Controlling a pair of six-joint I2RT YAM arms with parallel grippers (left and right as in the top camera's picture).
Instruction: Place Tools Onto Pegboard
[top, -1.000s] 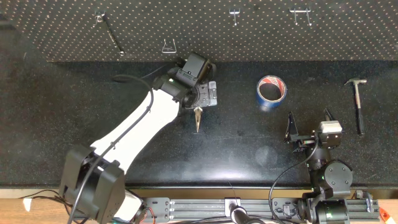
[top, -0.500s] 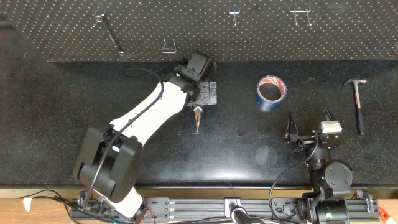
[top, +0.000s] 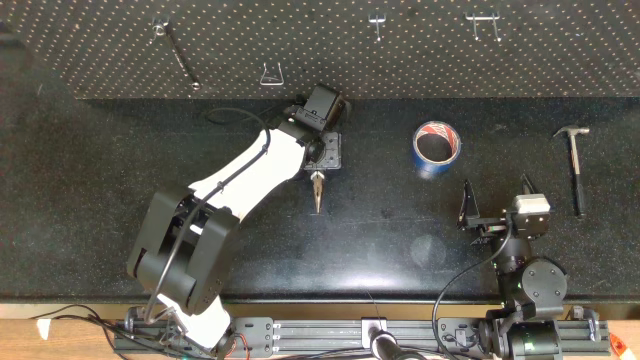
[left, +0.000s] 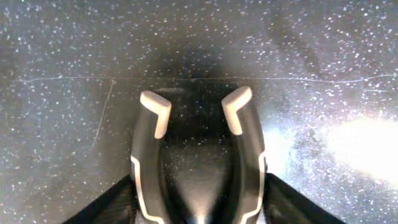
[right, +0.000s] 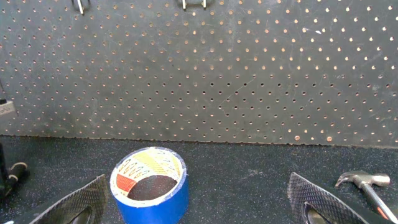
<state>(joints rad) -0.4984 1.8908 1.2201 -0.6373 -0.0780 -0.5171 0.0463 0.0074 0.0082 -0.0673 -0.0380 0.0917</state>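
Grey-handled pliers lie on the black table, nose toward the arms' bases. My left gripper sits low over their handles. In the left wrist view its gripper has a black finger against the outer side of each handle, and the white-tipped pliers run out ahead between them. My right gripper hangs open at the front right, with the blue tape roll in front of the gripper and nothing between its fingers. A wrench hangs on the pegboard.
The tape roll stands right of centre near the pegboard's foot. A hammer lies at the far right, its head in the right wrist view. Bare hooks stick out of the pegboard.
The left arm's elbow swung right and up the picture, and its wrist turned over the pliers' handles. The pliers' nose stayed in place. The right arm kept still.
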